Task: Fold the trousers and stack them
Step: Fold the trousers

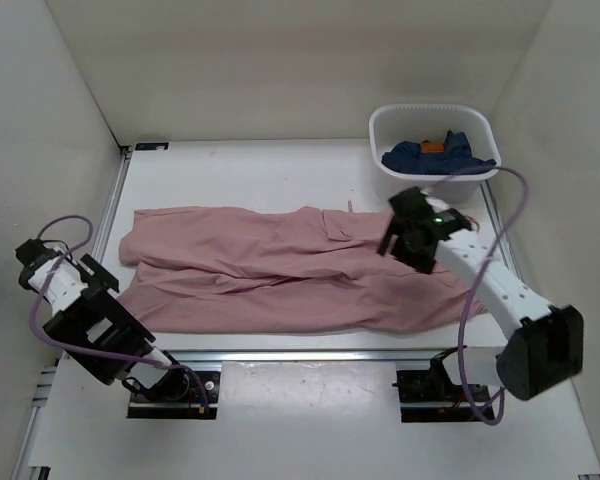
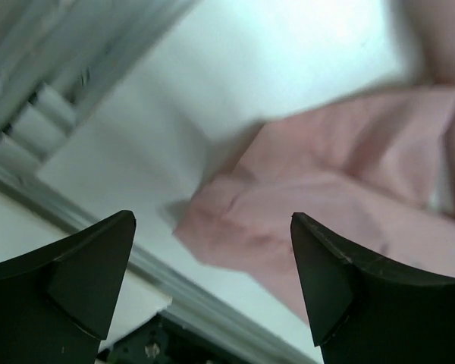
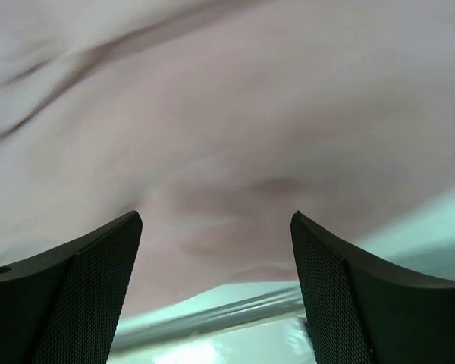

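The dusty-pink trousers (image 1: 280, 265) lie spread across the table, legs toward the left, waist toward the right. My left gripper (image 1: 92, 318) is open and empty at the table's near left, just off the near leg's hem (image 2: 235, 220). My right gripper (image 1: 405, 235) is open above the waist end; pink fabric (image 3: 227, 136) fills its wrist view, and nothing sits between the fingers.
A white basket (image 1: 392, 125) at the back right holds dark blue garments (image 1: 435, 155) with an orange patch. A metal rail (image 1: 310, 352) runs along the table's near edge. White walls enclose the left, back and right.
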Controlling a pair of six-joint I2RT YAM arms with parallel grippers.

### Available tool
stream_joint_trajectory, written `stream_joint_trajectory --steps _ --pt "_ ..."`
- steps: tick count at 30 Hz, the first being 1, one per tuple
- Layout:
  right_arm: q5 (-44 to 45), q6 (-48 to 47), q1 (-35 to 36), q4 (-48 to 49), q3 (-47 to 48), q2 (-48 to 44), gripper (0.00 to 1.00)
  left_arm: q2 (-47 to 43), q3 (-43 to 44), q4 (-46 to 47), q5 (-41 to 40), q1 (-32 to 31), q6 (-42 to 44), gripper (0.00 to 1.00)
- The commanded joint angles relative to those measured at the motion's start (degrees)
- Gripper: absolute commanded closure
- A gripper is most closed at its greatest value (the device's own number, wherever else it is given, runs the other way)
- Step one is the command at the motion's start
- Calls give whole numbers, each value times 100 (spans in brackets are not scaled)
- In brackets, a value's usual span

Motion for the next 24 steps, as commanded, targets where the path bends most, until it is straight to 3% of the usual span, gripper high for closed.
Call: stream_joint_trajectory --steps 1,5,6,9,11,16,17,18,21,22,23,24 --pt "688 695 -1221 -1417 -752 -758 16 -288 -505 -295 -357 58 21 5" --pt "522 -251 -3066 -855 -1297 -1585 15 -367 -944 -498 -23 58 21 5" --pt "434 -411 -3775 -732 -1377 -1586 15 -367 -1023 -498 65 58 21 5" --pt "-233 -920 -4989 -144 -1772 -1499 15 -367 -1348 -271 250 58 21 5" --pt "-428 -975 -5423 277 -2018 -1201 15 -306 -1594 53 146 -21 21 4" --pt "-542 -1037 -5592 894 -2186 -174 17 160 -1728 758 -127 -232 21 7" --pt "-543 -1037 -5592 1008 -2264 -76 19 230 -1614 837 -127 -284 21 11" --pt "-543 -976 -5653 1061 -2361 -14 31 353 -1543 899 -128 -285 21 26" --pt "-543 -853 -5707 1062 -2529 -39 50 424 -1279 899 -128 -285 21 56" --pt "-543 -852 -5759 1062 -2616 -101 70 424 -1227 899 -180 -285 21 74" --pt "-490 -852 -5759 1062 -2617 -188 80 355 -1174 899 -232 -215 21 86" --pt "-438 -852 -5812 896 -2617 -407 88 302 -1060 899 -329 -214 21 86"
